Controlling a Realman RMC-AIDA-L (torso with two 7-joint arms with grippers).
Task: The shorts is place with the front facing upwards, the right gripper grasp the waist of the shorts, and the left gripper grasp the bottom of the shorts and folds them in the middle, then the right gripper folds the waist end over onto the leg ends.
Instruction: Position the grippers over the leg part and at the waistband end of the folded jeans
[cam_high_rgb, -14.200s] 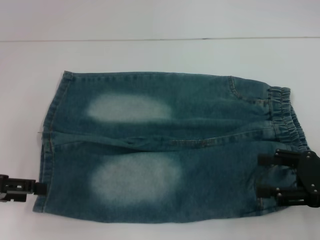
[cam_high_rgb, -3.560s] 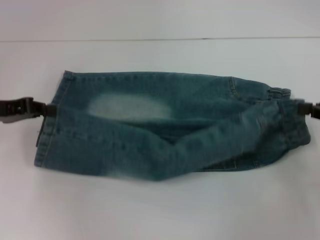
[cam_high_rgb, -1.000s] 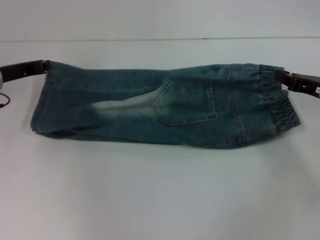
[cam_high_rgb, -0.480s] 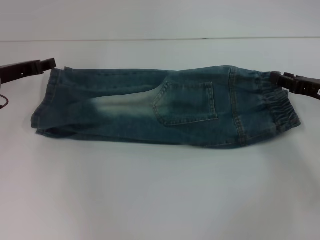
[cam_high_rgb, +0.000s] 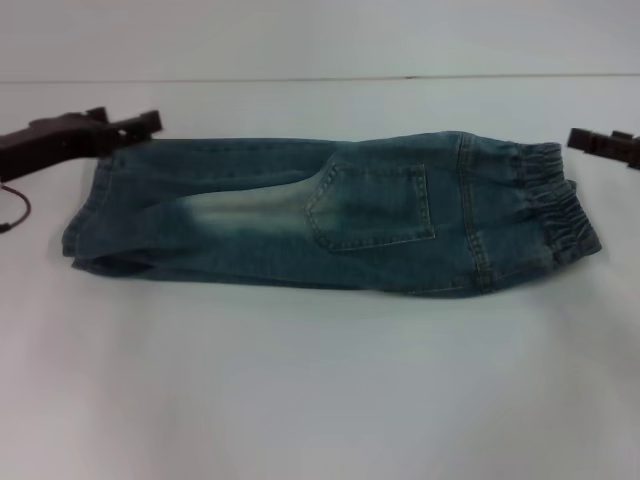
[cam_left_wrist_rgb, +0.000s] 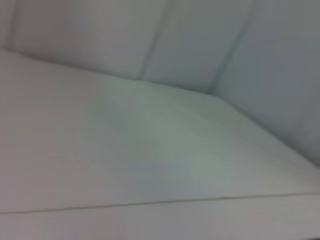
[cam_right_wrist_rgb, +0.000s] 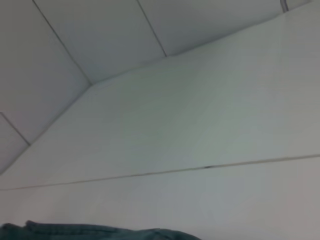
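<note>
Lying folded in half lengthwise on the white table, the shorts are seen with the stitched patch pocket facing up, the waist of the shorts at the robot's right and the leg ends at its left. The left gripper is held just beside the far corner of the leg ends with nothing gripped, its fingers parted widely, though contact with the denim cannot be judged. The right gripper is seen near the far corner of the waistband, apart from the cloth and empty, and the spread of its fingers cannot be told
</note>
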